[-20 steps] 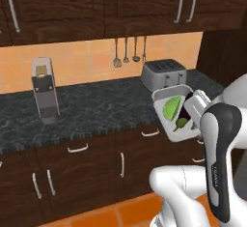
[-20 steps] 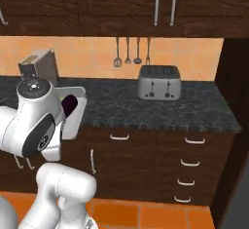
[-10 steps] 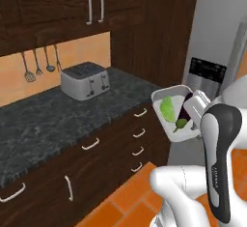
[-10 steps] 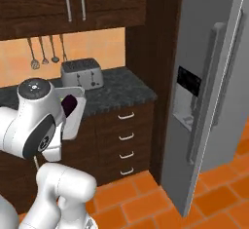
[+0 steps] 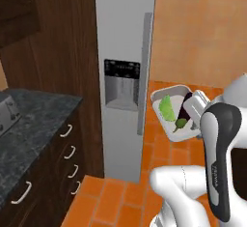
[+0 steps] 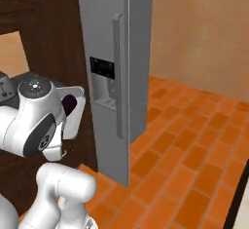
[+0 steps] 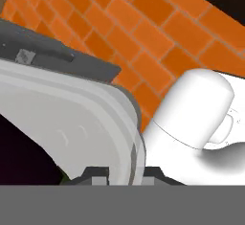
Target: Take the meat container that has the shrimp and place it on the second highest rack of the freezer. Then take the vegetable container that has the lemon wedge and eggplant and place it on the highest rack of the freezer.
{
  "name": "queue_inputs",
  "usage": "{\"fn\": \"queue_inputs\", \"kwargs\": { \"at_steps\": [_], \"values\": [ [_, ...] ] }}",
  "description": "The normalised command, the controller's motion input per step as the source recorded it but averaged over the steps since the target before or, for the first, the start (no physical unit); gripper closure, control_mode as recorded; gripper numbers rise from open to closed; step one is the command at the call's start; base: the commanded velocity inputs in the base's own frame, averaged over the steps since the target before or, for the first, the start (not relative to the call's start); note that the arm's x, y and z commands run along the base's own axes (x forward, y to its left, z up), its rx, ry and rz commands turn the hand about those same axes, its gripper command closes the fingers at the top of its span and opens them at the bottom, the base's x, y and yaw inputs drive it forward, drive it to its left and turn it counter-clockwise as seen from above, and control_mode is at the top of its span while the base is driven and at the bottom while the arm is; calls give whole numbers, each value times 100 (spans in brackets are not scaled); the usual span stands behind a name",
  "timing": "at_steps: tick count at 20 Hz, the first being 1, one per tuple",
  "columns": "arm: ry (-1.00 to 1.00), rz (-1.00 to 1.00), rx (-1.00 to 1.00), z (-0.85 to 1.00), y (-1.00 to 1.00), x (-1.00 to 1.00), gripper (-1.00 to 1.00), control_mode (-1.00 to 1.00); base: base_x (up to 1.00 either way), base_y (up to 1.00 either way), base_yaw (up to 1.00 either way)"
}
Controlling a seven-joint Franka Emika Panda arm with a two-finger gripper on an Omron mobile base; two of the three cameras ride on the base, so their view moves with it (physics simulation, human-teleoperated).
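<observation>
I'm on the second half of the job, by my reading: the vegetable container (image 5: 170,106) is up in the air, carried by the gripper (image 5: 197,109), which is clamped on its rim. In the hand view the two fingertips (image 7: 95,174) stand either side of that rim, with the tray wall rising directly ahead of the hand.

The tray hangs roughly level, its open face up, and its long side running away from the fingers. Inside, the eggplant (image 5: 183,114) lies closest to the hand, nearly parallel to that long side, with the lemon wedge (image 5: 167,109) just beyond it on the side away from the fingers. In the right base view, only a corner of the tray and a patch of purple peek past the arm.

The freezer (image 5: 124,66) stands beyond the tray, its door (image 6: 109,67) facing me; I can't see the racks. Next I'd need to bring the base round to face the open cabinet, keep the tray level, then reach for the highest rack.
</observation>
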Motion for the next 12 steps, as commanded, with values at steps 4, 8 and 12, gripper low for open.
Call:
{"fn": "queue_inputs", "kwargs": {
  "at_steps": [4,8,12],
  "values": [
    [0,0,0,0,0,0,100,100,5,-41,-83],
    [0,0,0,0,0,0,100,100,34,-44,-71],
    [0,0,0,0,0,0,100,100,77,-46,-46]
  ]
}}
